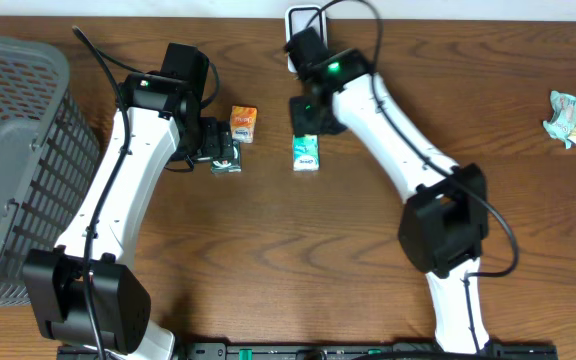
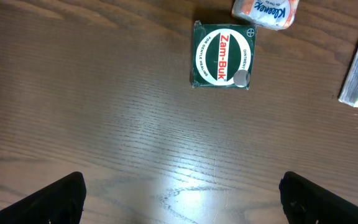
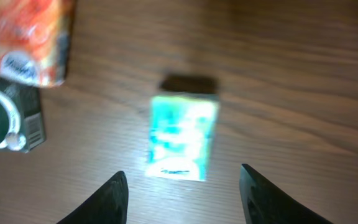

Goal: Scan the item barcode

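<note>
- Near the middle of the bench (image 1: 268, 260), a teal pack (image 1: 306, 152) is lying flat. I am taking it as the item to scan, because the right arm is the one standing directly over it.
- Its long axis is running from the far edge towards the near edge.
- The right fingers (image 3: 114, 199) are hanging apart with nothing between them. In the right wrist view the teal pack (image 3: 182, 137) is sitting just ahead of them, centred in the gap.
- Its long axis is pointing away from those fingers, so a straight drop would be closing them across its short width.
- The left fingers (image 2: 55, 202) are standing wide apart and holding nothing. A green box (image 2: 222, 56) is lying ahead of them, a little right of centre, just to the left of the teal pack.
- An orange pack (image 1: 244, 123) is sitting just beyond the green box, towards the far edge, clear of the right fingers' path.
- A white device (image 1: 303, 15) is showing at the far edge, partly hidden behind the right arm. It is probably the scanner, though I cannot tell for certain.
- The right arm is clearly the nearer one to the teal pack, and a lift towards the far edge would be the short way to that device.
</note>
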`<move>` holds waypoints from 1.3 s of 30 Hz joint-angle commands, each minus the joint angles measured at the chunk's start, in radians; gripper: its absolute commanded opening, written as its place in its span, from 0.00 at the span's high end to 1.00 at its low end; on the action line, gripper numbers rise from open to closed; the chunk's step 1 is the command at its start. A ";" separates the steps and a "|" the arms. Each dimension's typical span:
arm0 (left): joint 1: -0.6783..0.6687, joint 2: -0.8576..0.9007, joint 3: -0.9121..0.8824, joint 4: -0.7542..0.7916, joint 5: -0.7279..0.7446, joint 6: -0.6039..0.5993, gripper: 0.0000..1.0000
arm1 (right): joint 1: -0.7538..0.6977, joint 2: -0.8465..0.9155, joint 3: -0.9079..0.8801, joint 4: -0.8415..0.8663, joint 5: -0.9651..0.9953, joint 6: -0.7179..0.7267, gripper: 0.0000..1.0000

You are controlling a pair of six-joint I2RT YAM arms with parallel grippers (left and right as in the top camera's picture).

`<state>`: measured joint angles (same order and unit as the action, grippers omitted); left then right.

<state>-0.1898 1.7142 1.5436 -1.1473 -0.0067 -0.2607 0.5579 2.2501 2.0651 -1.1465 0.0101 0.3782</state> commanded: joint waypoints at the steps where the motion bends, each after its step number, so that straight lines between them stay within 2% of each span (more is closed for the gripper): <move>1: 0.005 -0.003 0.013 -0.003 -0.009 0.006 0.02 | 0.037 0.074 -0.006 0.003 0.024 0.042 0.49; 10: 0.005 -0.003 0.013 -0.003 -0.009 0.006 0.02 | 0.055 0.184 -0.006 0.008 0.082 0.058 0.53; 15: 0.005 -0.003 0.013 -0.003 -0.009 0.006 0.02 | 0.055 0.188 -0.005 0.001 0.092 0.051 0.79; 18: 0.005 -0.003 0.013 -0.003 -0.009 0.006 0.02 | 0.048 0.187 -0.005 -0.001 0.092 0.051 0.99; 22: 0.005 -0.003 0.013 -0.003 -0.009 0.006 0.02 | 0.026 0.181 0.000 -0.012 0.076 0.047 0.99; 29: 0.005 -0.003 0.013 -0.003 -0.009 0.006 0.02 | -0.071 0.132 0.017 -0.025 -0.299 -0.161 0.99; 35: 0.005 -0.003 0.013 -0.003 -0.009 0.006 0.02 | -0.201 0.116 0.016 -0.039 -0.808 -0.339 0.99; 39: 0.005 -0.003 0.013 -0.003 -0.009 0.006 0.02 | -0.250 0.116 0.016 -0.068 -0.991 -0.429 0.99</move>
<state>-0.1898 1.7142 1.5436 -1.1473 -0.0063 -0.2607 0.3367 2.4073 2.0750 -1.1973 -0.6865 0.0818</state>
